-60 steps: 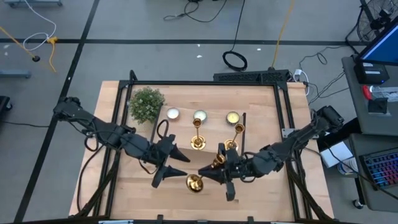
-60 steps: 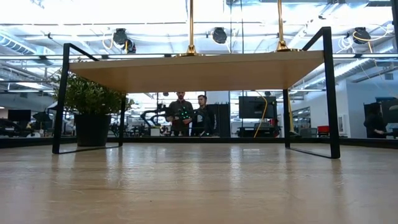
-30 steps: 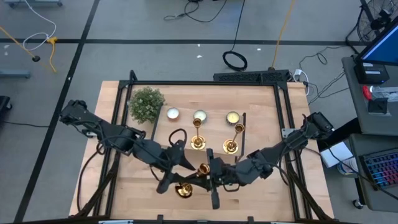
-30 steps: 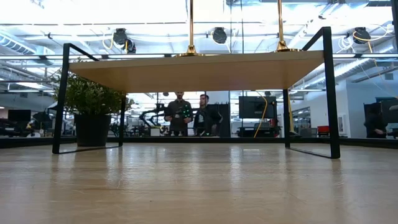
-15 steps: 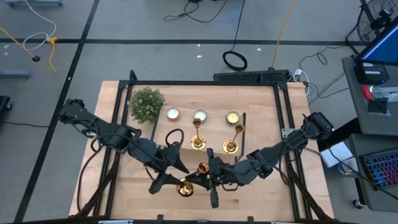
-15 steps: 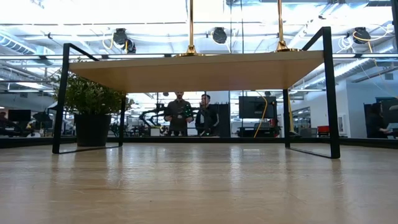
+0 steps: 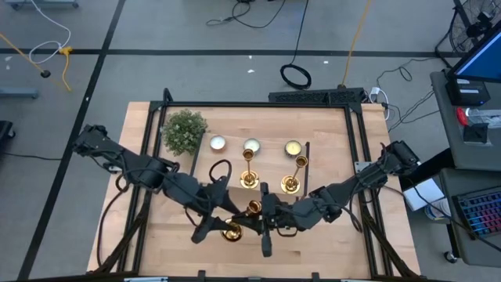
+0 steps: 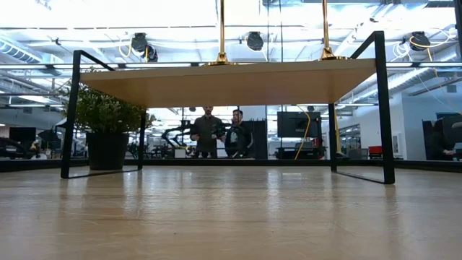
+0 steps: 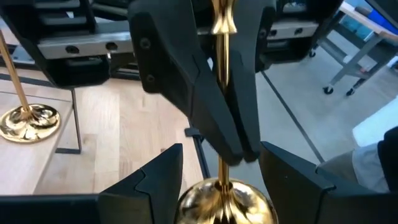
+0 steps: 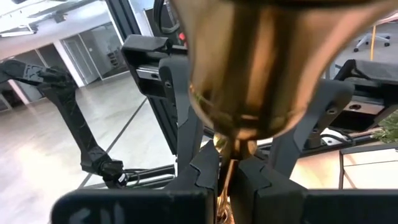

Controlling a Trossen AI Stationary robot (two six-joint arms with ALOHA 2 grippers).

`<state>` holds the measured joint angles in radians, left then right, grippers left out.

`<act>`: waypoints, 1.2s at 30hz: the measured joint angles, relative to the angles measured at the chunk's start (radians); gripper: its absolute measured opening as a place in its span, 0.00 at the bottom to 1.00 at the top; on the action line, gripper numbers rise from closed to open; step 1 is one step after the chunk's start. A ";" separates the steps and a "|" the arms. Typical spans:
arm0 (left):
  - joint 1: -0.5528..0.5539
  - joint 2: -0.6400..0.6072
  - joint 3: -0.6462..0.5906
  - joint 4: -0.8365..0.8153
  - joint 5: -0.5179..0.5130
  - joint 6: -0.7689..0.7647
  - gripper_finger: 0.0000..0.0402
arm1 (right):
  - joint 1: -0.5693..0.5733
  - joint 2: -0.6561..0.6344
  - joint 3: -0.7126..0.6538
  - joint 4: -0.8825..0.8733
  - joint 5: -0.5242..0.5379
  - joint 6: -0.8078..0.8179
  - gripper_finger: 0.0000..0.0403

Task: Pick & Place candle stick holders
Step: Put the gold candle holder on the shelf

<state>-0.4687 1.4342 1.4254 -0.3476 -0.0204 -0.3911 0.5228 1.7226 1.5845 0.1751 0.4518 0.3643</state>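
Right claw: the right gripper (image 7: 259,222), low in the middle of the high view, is clamped tight on the thin stem of the third candle stick holder (image 7: 249,211); in the left wrist view its dark fingers (image 9: 214,121) pinch the gold stem from both sides.
Left claw: the left gripper (image 7: 221,228), just left of it, stands about half open around the same holder's flared base (image 9: 224,202), a finger (image 9: 140,186) on either side. I can't tell whether the fingers touch the brass.
Table: the pale wooden table (image 7: 329,141) fills the middle of the high view, with a black frame along its edges.
Plant: a bushy green plant (image 7: 185,131) sits at the table's upper left.
Other holders: two candle stick holders (image 7: 249,178) (image 7: 290,185) stand upright in the middle of the table, just below the tealights.
Tealights: three pale tealight candles (image 7: 217,143) line the upper middle.
Risk: it looks like a hand-over between claws. If the right lets go before the left has closed, the holder could drop and roll. The two claws are crowded together and could knock. A thin, shiny stem may also twist in the pinch.
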 joint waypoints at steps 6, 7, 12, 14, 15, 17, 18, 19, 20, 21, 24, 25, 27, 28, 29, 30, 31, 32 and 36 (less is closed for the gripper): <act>0.011 0.000 0.000 0.005 -0.003 0.001 0.53 | -0.003 0.000 0.000 0.002 0.024 -0.010 0.02; 0.011 0.000 0.000 0.004 -0.003 0.001 0.53 | -0.005 0.000 0.000 0.006 0.025 -0.011 0.02; 0.011 0.000 0.000 0.004 -0.004 0.001 0.53 | -0.006 0.000 0.000 0.044 0.042 -0.039 0.02; 0.011 0.000 0.000 0.004 -0.004 0.001 0.53 | -0.006 0.000 0.000 0.044 0.056 -0.041 0.02; 0.011 0.000 0.000 0.004 -0.006 0.000 0.53 | -0.006 0.000 0.000 0.044 0.061 -0.046 0.02; 0.011 0.000 0.000 0.003 -0.007 -0.004 0.53 | -0.006 0.000 0.000 0.039 0.072 -0.048 0.02; 0.014 0.000 0.000 0.003 -0.008 -0.005 0.53 | -0.006 0.000 0.000 0.039 0.072 -0.048 0.02; 0.016 0.000 0.000 0.003 -0.007 -0.009 0.53 | -0.006 0.000 0.000 0.040 0.072 -0.048 0.02; 0.018 0.000 0.000 0.003 -0.008 -0.011 0.53 | -0.006 0.000 0.000 0.040 0.072 -0.048 0.02; 0.020 0.000 0.000 0.001 -0.008 -0.014 0.52 | -0.006 0.000 0.000 0.040 0.072 -0.048 0.02; 0.028 0.000 0.000 0.000 -0.007 -0.015 0.47 | -0.006 0.000 0.000 0.039 0.072 -0.046 0.02; 0.031 0.000 0.000 0.000 -0.006 -0.015 0.44 | -0.006 0.000 0.000 0.039 0.072 -0.046 0.02; 0.036 0.000 0.000 0.000 0.008 -0.015 0.38 | -0.006 0.000 0.000 0.039 0.072 -0.044 0.02; 0.039 0.000 0.000 0.000 0.019 -0.015 0.34 | -0.006 0.000 0.000 0.038 0.072 -0.044 0.02; 0.040 0.000 0.000 0.000 0.029 -0.015 0.31 | -0.006 0.000 0.000 0.038 0.072 -0.044 0.02; 0.044 0.000 0.000 0.000 0.040 -0.015 0.27 | -0.006 0.000 0.000 0.038 0.072 -0.044 0.02; 0.045 0.000 0.000 0.000 0.049 -0.012 0.24 | -0.006 0.000 0.000 0.038 0.072 -0.044 0.02; 0.046 0.000 0.000 0.000 0.055 -0.011 0.21 | -0.006 0.000 0.000 0.038 0.072 -0.044 0.02; 0.050 0.000 0.000 0.000 0.084 -0.009 0.08 | -0.006 0.000 0.000 0.038 0.070 -0.043 0.02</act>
<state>-0.4189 1.4342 1.4250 -0.3481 0.0634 -0.4002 0.5170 1.7226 1.5841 0.2127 0.5220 0.3213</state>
